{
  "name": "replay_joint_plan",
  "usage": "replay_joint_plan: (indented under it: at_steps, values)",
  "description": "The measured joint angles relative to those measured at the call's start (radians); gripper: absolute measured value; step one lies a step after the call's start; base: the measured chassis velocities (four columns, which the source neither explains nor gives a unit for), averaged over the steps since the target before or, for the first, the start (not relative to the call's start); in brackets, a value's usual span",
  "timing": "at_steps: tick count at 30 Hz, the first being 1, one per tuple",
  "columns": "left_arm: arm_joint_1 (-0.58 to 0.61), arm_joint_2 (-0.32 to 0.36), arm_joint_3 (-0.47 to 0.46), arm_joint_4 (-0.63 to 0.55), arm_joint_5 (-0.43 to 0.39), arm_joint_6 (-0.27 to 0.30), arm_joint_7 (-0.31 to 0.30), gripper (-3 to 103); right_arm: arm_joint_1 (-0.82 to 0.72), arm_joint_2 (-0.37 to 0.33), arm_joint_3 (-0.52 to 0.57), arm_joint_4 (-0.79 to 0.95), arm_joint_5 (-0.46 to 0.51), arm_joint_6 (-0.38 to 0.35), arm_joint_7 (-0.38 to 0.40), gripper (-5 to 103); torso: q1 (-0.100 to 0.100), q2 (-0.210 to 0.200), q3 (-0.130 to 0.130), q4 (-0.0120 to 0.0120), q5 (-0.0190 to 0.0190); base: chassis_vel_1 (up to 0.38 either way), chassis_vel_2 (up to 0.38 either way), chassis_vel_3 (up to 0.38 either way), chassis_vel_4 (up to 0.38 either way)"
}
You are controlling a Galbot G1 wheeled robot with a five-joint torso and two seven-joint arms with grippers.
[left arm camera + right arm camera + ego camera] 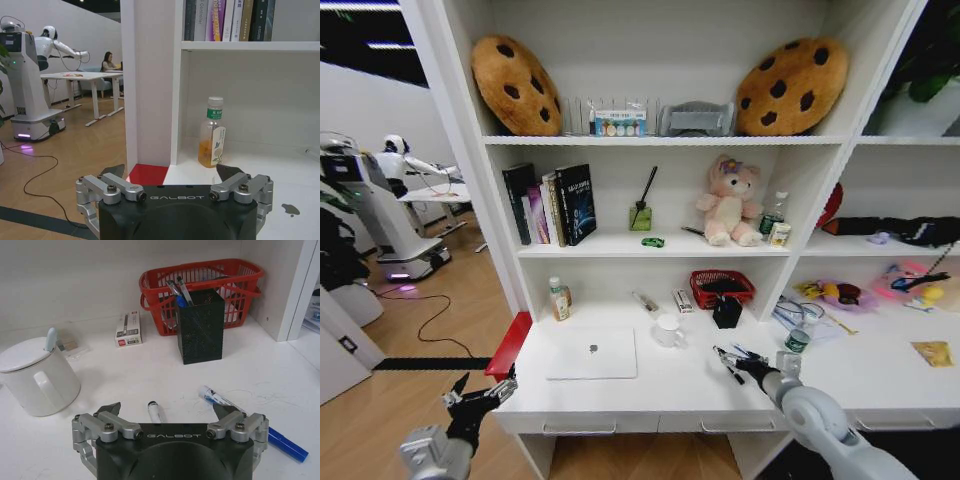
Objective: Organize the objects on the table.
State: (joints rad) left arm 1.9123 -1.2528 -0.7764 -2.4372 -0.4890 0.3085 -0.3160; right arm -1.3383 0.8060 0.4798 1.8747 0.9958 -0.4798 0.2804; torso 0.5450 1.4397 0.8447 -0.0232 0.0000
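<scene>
White shelving is rising behind the long desk I'm facing, and I'm reading it from the left. My left gripper is hanging off the desk's left end, beside a red panel, with its fingers spread and nothing between them. From that wrist I'm looking at a white-capped bottle of amber liquid standing upright near the back wall, under a row of books. A closed silver laptop is lying flat near the front edge, and a white lidded mug is sitting just right of it. Farther back, a small white box is lying beside a red basket, and a black mesh pen holder is standing in front of the basket with pens in it. My right gripper is hovering low over the desk, fingers parted and empty (one black-capped white marker is lying between them, a blue pen under the outer finger). A second small bottle is standing just beyond, and a yellow packet is lying far right.
</scene>
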Motion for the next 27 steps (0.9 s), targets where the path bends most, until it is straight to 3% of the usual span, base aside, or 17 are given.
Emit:
replay_joint_plan:
  at_steps: [14,19,21,23,27]
  values:
    - [0.0,0.0,0.0,0.0,0.0,0.0,0.0,100,0.143,-0.024,-0.112,-0.144,-0.016,-0.005,-0.143,101,0.0,0.0,0.0,-0.0001,0.0,0.0,0.0,0.0,0.0]
    - [0.0,0.0,0.0,0.0,0.0,0.0,0.0,100,0.158,-0.026,-0.131,-0.172,-0.018,-0.003,-0.173,96,0.0,0.0,0.0,0.0,0.0001,0.0,0.0,0.0,0.0]
    - [0.0,0.0,0.0,0.0,0.0,0.0,0.0,100,0.158,-0.03,-0.134,-0.177,-0.02,-0.003,-0.193,81,0.0,0.0,0.0,-0.0001,-0.0001,0.0,0.0,0.0,0.0]
    - [0.0,0.0,0.0,0.0,0.0,0.0,0.0,100,0.158,-0.03,-0.135,-0.18,-0.022,-0.002,-0.2,81,0.0,0.0,0.0,-0.0001,0.0,0.0,0.0,0.0,0.0]
    - [0.0,0.0,0.0,0.0,0.0,0.0,0.0,100,0.158,-0.03,-0.14,-0.191,-0.029,0.002,-0.225,65,0.0,0.0,0.0,0.0,0.0,0.0,0.0,0.0,0.0]
